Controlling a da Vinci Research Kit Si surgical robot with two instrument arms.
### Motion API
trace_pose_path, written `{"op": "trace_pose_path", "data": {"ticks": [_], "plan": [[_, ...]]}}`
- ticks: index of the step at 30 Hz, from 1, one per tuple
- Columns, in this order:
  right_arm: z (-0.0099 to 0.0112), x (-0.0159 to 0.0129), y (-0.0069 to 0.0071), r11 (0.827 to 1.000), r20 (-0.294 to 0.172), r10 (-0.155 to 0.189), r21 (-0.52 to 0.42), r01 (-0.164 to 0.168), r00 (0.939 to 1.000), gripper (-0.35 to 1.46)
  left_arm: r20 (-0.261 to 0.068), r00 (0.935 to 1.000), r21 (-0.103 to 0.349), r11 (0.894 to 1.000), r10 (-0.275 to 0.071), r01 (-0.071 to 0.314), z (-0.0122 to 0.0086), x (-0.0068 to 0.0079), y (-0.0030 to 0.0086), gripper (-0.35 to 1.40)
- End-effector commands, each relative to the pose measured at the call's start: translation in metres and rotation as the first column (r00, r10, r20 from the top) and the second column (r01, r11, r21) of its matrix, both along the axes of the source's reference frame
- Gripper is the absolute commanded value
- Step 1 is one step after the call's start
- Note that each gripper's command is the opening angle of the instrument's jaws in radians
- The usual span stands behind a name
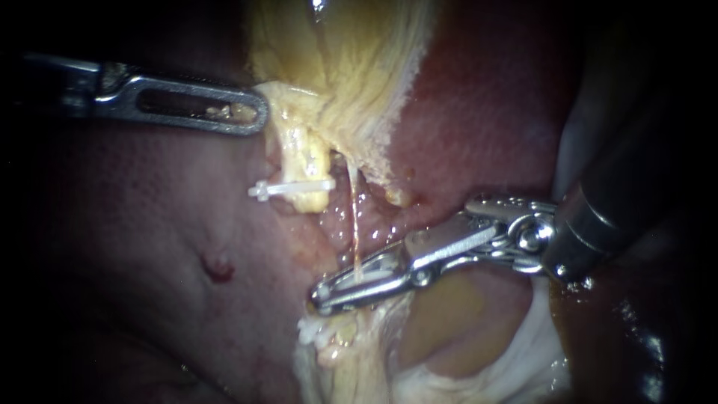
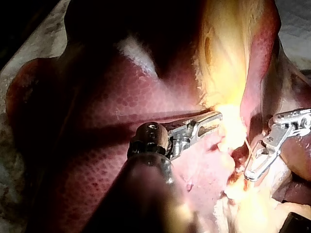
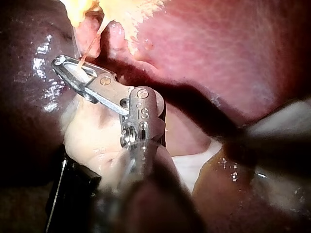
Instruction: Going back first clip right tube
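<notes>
Two instruments: both in view, each closed on tissue.
Left instrument point(image 1: 254, 114): comes in from the left, jaws pinching yellow gallbladder point(image 1: 351, 67) tissue at its lower edge, just above the left tube point(image 1: 307, 157).
Right instrument point(image 1: 323, 293): comes in from the right, jaws pressed together around the right tube point(image 1: 354, 224), narrow slit showing between them.
Right tube: thin pale strand, runs from gallbladder down into those jaws.
Clip point(image 1: 292, 188): white, across left tube, apart from right instrument's jaws.
Liver point(image 1: 149, 224): dark red, under everything.
</notes>
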State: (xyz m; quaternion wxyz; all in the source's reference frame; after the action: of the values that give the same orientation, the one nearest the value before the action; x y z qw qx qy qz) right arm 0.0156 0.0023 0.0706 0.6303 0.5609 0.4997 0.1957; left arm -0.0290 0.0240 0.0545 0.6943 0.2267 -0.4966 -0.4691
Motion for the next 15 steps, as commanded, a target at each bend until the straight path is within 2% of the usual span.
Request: {"op": "trace_pose_path", "data": {"ticks": [1,11,15], "plan": [[0.0,0.0,0.0,1.0,0.0,0.001,0.0,-0.001,1.0,-0.35,0.0,1.0,0.0,1.0,0.0,0.0,0.0,0.0,0.0,-0.35],[-0.0001,0.0,0.0,1.0,-0.001,-0.002,0.001,0.002,1.0,-0.35,0.0,1.0,0.0,1.0,0.0,0.0,0.0,0.0,0.0,-0.35],[-0.0003,0.0001,-0.0003,1.0,0.0,-0.001,-0.001,0.001,1.0,0.22,0.0,1.0,0.0,1.0,0.0,0.0,0.0,0.0,0.0,-0.35]]}}
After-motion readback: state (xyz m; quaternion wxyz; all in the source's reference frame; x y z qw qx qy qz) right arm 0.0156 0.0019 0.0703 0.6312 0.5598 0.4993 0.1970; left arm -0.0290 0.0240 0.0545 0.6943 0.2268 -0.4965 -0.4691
